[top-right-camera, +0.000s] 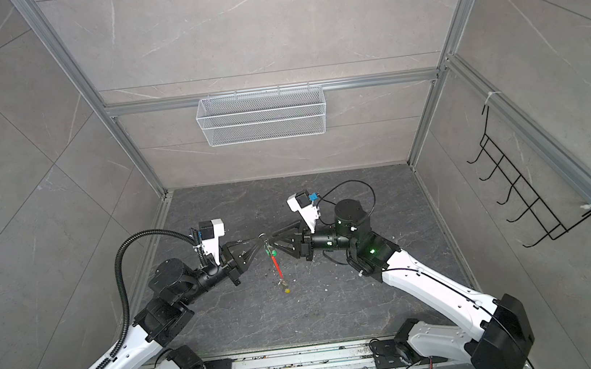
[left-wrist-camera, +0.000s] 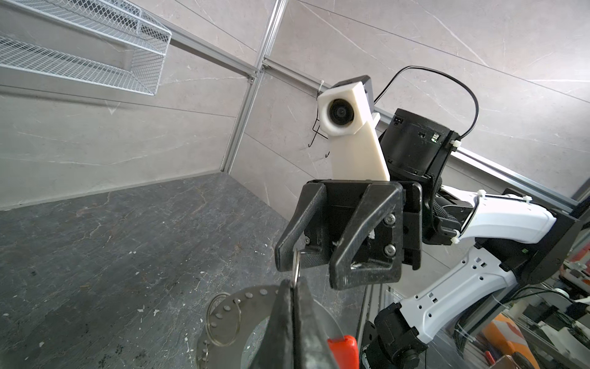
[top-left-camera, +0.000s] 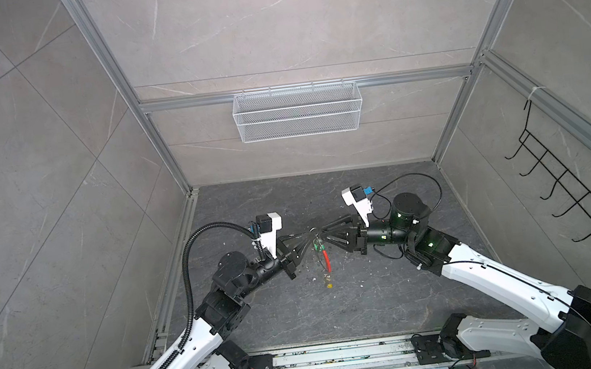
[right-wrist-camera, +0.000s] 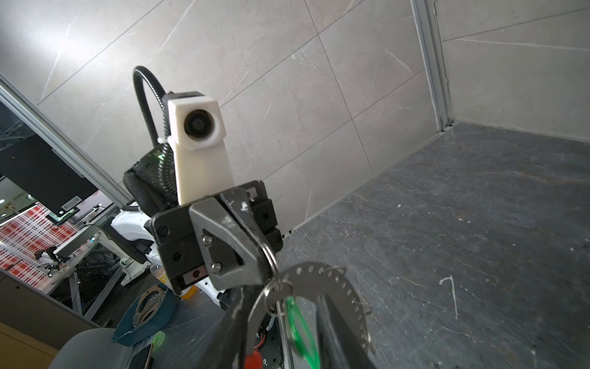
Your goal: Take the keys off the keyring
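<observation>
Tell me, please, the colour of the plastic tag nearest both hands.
Green; the oblong tag shows best in the right wrist view.

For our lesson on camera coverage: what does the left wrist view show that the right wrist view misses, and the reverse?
Only the left wrist view: the white mesh basket on the wall and the right arm's wrist camera. Only the right wrist view: the green key tag, blurred, and the left arm's wrist camera with its ribbed black hose. Both: the small split ring pinched in the shut left gripper, the perforated metal arc, the red sleeve and the dark stone floor.
</observation>
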Action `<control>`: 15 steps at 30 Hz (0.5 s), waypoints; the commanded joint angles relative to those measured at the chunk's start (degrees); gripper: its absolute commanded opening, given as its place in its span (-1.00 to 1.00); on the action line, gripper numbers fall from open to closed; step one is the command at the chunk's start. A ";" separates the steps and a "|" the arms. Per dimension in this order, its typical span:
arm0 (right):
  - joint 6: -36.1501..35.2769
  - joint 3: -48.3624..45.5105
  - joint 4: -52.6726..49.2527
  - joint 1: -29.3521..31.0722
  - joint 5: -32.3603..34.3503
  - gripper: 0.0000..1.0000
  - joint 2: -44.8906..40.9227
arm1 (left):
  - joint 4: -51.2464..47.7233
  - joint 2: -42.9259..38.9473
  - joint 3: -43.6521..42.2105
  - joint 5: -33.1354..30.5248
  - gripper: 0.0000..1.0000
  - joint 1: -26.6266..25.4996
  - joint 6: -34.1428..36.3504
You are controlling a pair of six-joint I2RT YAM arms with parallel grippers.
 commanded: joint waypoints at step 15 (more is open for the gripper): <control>-0.77 3.58 0.92 1.83 -1.39 -0.85 0.28 | 5.95 -0.31 -0.11 3.06 -1.00 -0.15 1.20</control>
